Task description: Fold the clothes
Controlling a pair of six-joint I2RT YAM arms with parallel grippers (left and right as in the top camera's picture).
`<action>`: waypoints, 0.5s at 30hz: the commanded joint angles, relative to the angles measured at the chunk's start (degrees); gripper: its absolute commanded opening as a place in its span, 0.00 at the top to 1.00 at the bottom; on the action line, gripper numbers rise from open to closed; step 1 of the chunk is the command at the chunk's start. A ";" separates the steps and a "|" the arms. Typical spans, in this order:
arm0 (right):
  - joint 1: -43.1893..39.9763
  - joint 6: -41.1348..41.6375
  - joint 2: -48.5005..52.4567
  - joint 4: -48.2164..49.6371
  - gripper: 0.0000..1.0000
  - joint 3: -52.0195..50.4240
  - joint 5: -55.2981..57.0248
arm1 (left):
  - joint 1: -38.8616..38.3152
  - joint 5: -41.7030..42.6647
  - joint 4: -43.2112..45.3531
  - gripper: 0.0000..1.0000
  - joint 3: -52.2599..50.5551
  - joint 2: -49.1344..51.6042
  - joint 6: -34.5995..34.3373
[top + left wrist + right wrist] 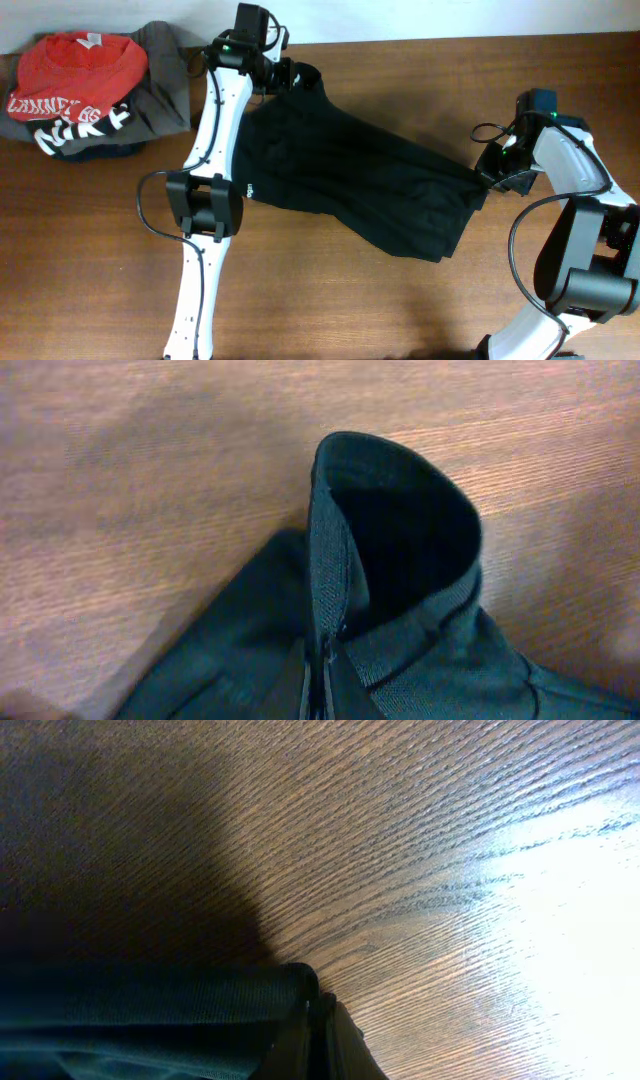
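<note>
The clothes point(350, 175) are one black garment stretched across the table's middle, with a small white logo near its left edge. My left gripper point(287, 76) is shut on its top left corner, where a fold of black fabric point(395, 550) stands up above the pinch. My right gripper point(489, 172) is shut on the garment's right corner; the black hem point(150, 995) lies against the closed fingers point(335, 1040) over bare wood. Between the two grips the cloth's edge is drawn out nearly straight.
A pile of other garments sits at the back left: a red shirt point(75, 68) with white lettering on a grey garment point(165, 85). The wooden table point(400, 310) shows bare in front of the black garment. My left arm point(215, 150) runs along the garment's left side.
</note>
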 commanded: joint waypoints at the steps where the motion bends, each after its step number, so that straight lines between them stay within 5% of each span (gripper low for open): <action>1: 0.24 0.66 -1.88 -0.26 0.96 0.13 2.21 | 1.79 0.22 -1.38 1.00 1.31 0.17 0.96; 15: 0.24 0.96 -7.91 -7.85 0.96 0.13 2.21 | 4.33 0.44 -7.65 1.00 4.87 0.17 2.49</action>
